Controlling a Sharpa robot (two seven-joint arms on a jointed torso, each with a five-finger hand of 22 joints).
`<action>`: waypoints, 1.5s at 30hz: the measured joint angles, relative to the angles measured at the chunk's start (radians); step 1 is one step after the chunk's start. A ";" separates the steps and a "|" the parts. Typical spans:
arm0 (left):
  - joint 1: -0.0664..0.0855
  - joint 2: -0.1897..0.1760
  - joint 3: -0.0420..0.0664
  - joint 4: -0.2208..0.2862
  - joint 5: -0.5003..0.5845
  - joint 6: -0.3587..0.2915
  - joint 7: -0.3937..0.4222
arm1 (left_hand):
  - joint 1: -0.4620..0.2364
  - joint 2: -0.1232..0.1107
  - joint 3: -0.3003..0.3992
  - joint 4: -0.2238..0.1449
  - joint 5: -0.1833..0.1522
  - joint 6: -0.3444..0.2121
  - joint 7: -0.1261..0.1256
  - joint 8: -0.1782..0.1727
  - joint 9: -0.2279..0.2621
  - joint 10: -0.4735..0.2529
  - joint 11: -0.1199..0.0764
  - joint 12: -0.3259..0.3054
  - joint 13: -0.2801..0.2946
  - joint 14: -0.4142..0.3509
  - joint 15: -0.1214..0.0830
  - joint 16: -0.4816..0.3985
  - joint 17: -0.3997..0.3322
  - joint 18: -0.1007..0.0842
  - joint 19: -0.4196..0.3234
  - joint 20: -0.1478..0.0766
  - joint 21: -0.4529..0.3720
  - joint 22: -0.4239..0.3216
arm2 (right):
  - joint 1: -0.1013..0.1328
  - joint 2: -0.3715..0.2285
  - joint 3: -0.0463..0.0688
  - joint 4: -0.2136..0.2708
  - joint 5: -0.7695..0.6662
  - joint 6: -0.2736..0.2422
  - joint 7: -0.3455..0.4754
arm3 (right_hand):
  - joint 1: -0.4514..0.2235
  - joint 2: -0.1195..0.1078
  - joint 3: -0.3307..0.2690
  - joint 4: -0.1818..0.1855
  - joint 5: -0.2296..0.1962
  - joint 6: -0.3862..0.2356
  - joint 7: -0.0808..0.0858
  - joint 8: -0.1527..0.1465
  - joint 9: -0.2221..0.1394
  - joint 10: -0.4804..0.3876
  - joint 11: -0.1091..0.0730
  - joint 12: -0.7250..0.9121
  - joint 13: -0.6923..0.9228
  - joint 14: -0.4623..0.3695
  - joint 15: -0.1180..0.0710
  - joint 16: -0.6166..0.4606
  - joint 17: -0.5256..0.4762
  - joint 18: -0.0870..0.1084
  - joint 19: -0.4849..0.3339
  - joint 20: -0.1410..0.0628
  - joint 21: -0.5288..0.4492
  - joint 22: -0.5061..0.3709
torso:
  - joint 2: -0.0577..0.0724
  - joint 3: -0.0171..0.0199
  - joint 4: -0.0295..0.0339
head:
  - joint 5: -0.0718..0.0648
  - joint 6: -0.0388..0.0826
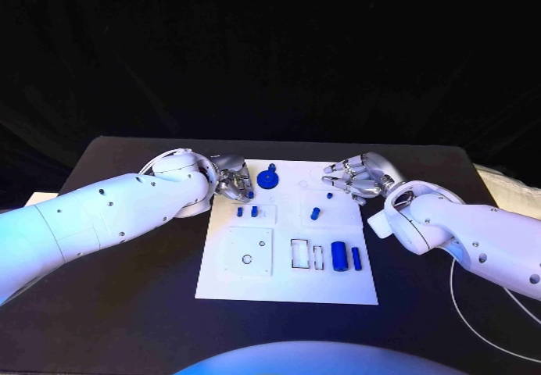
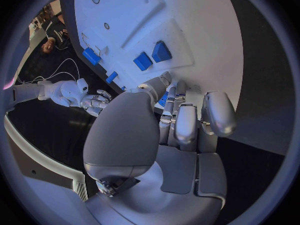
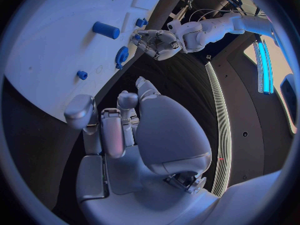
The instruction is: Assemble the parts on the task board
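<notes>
Fingers [image 1: 234, 181] of left hand [image 1: 229, 178] curled empty beside gear [image 1: 267, 179]; right hand [image 1: 359, 176] empty too, part open over the board's right side.

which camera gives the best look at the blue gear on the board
The head view: the blue gear lies face-on on the task board, beside the left hand. The right wrist view shows it edge-on; the left wrist view barely shows it.

You have the black table [image 1: 135, 312] filling mid-frame, with the white task board [image 1: 288, 285] lying at its centre
</notes>
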 measured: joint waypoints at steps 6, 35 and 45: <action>0.000 -0.033 0.000 0.013 0.014 -0.011 0.001 | 0.000 0.000 0.014 -0.008 0.000 -0.038 -0.008 0.000 -0.018 -0.023 -0.001 -0.008 -0.006 0.002 0.005 0.005 -0.002 0.000 -0.010 0.009 -0.046 -0.025 | 0.000 -0.004 0.000 -0.019 -0.019 0.016 -0.003 | 0.048 -0.011 0.041 0.004 -0.016 -0.006 0.013 -0.005 -0.001 -0.080 0.009 -0.284 -0.243 0.000 0.000 -0.095 -0.101 0.000 -0.023 -0.002 -0.061 -0.080 | -0.001 -0.0001 0.0001 | -0.002 0.000; -0.009 -0.217 -0.006 0.148 1.406 -0.238 0.436 | -0.044 0.049 0.059 -0.015 0.000 0.026 0.008 0.028 -0.024 -0.025 0.007 0.073 0.006 -0.185 0.012 -0.254 -0.442 0.071 -0.220 0.023 -0.574 -0.348 | 0.059 0.032 0.000 -0.017 -0.823 0.285 -0.195 | 0.098 -0.105 0.254 -0.053 -0.155 0.085 0.004 -0.010 -0.001 -0.050 0.024 -0.671 -0.717 0.000 0.011 -0.126 -0.139 0.000 0.014 0.012 -0.063 -0.074 | -0.006 -0.0058 0.0011 | -0.026 0.037; -0.010 -0.231 -0.006 0.186 1.490 -0.243 0.481 | -0.043 0.049 0.053 -0.015 0.000 0.026 0.008 0.032 -0.024 -0.025 0.007 0.081 0.008 -0.189 0.014 -0.260 -0.455 0.071 -0.220 0.023 -0.578 -0.351 | 0.059 0.059 -0.014 -0.032 -0.922 0.342 -0.241 | 0.093 -0.110 0.270 -0.055 -0.155 0.085 0.004 -0.011 -0.001 -0.060 0.029 -0.677 -0.750 -0.001 0.004 -0.132 -0.148 0.015 0.002 0.009 -0.076 -0.096 | -0.002 -0.0064 0.0001 | -0.028 0.034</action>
